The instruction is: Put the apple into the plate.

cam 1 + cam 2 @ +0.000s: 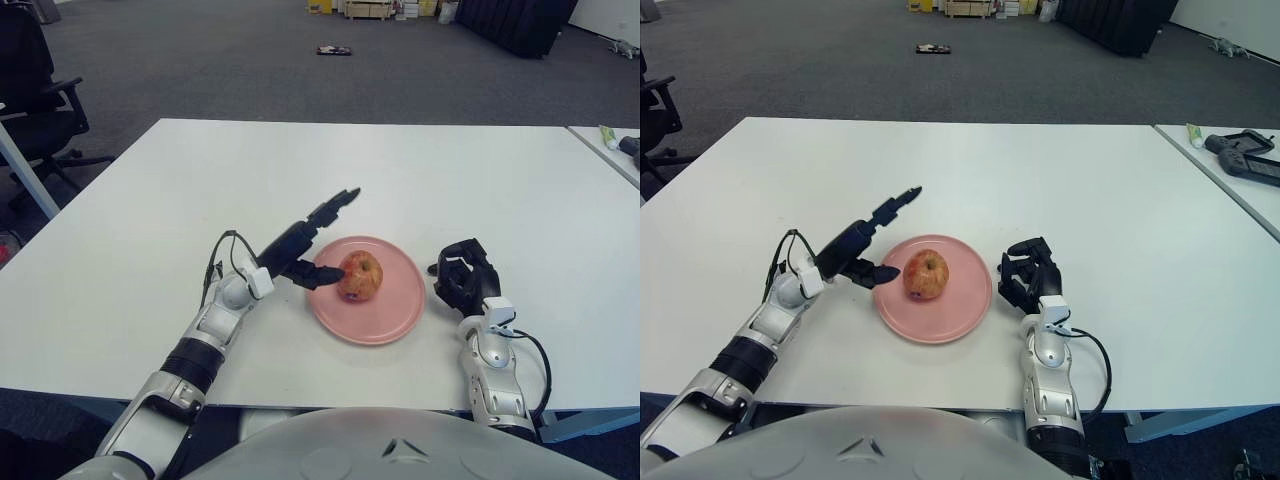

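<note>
A red-yellow apple (361, 277) sits on the pink plate (385, 320) in the middle of the white table. My left hand (322, 240) is just left of the apple, over the plate's left rim, with its fingers spread open. Its thumb tip is close to the apple's left side, and the long fingers point up and away. It holds nothing. My right hand (466, 272) shows right of the plate, its fingers curled and holding nothing.
The white table (180, 190) stretches wide around the plate. A second table at the far right carries a black device (1245, 157) and a small tube (1195, 135). An office chair (35, 90) stands at the far left.
</note>
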You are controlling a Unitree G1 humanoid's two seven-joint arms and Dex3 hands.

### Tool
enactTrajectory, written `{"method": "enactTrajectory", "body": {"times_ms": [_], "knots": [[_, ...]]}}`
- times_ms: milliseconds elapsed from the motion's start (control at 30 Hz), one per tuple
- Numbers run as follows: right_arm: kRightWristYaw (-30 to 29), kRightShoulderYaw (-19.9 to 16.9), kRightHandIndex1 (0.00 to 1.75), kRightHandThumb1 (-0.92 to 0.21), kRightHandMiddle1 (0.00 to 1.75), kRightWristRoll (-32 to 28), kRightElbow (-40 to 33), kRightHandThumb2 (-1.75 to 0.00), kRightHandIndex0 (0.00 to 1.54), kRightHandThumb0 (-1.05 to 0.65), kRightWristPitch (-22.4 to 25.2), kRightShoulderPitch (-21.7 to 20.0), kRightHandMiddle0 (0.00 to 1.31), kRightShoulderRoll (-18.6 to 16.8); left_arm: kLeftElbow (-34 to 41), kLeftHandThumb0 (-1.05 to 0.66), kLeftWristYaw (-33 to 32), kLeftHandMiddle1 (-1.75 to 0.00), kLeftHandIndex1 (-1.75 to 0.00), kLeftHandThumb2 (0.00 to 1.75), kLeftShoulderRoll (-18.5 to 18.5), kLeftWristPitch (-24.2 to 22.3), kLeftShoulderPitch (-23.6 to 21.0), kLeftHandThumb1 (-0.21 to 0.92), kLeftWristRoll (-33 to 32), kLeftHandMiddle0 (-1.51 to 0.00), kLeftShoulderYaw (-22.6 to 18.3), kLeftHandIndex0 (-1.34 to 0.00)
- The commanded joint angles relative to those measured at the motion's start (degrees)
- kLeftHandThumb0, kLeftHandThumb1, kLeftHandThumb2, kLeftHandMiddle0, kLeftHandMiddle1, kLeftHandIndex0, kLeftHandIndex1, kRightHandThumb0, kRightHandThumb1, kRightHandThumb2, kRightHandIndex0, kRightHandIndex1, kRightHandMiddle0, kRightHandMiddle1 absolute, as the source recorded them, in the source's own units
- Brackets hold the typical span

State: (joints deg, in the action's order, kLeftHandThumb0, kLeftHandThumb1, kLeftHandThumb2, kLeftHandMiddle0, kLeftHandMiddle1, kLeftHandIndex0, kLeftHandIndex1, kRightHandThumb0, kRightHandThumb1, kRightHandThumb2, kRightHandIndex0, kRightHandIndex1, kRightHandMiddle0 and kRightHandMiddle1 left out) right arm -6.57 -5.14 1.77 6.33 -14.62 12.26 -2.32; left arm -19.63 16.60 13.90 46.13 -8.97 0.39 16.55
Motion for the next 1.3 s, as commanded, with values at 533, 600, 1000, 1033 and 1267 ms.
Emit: {"method": "enactTrajectory", "body": {"times_ms": [533,600,1000,1033,1267], "knots": [[0.1,0.0,1.40,-0.68,1.75,-0.4,0.7,-0.86,0.58,-0.38,0.5,-0.5,0.34,0.6,4.2,-0.89,-0.3,-0.96,-1.11,0.91,-9.8,-15.9,9.8,0.92,-22.7,-0.12,-15.7,0.00],[0.1,0.0,1.40,-0.68,1.75,-0.7,0.7,-0.86,0.58,-0.38,0.3,-0.6,0.34,0.3,4.1,-0.84,-3.7,-1.16,-1.36,0.96,-11.7,-15.7,9.5,0.92,-20.6,-0.25,-16.9,-0.18],[-0.7,0.1,1.40,-0.67,1.75,-0.4,0.3,-0.87,0.58,-0.38,-0.1,-0.5,0.34,-0.3,-2.7,-0.56,-13.6,-1.73,-1.74,0.97,-17.0,-12.4,6.4,0.92,-14.0,-0.53,-22.7,-0.62],[-0.7,0.1,1.40,-0.67,1.75,-0.3,0.2,-0.87,0.58,-0.38,-0.1,-0.5,0.34,-0.3,-2.8,-0.49,-13.8,-1.74,-1.74,0.93,-17.2,-12.6,6.4,0.83,-13.8,-0.54,-22.9,-0.52],[-1.0,0.2,1.40,-0.67,1.75,0.2,-0.1,-0.87,0.59,-0.38,0.2,-0.4,0.34,-0.2,-2.4,-0.39,-12.6,-1.75,-1.75,0.83,-17.7,-14.1,7.3,0.72,-14.1,-0.62,-23.3,-0.34]]}}
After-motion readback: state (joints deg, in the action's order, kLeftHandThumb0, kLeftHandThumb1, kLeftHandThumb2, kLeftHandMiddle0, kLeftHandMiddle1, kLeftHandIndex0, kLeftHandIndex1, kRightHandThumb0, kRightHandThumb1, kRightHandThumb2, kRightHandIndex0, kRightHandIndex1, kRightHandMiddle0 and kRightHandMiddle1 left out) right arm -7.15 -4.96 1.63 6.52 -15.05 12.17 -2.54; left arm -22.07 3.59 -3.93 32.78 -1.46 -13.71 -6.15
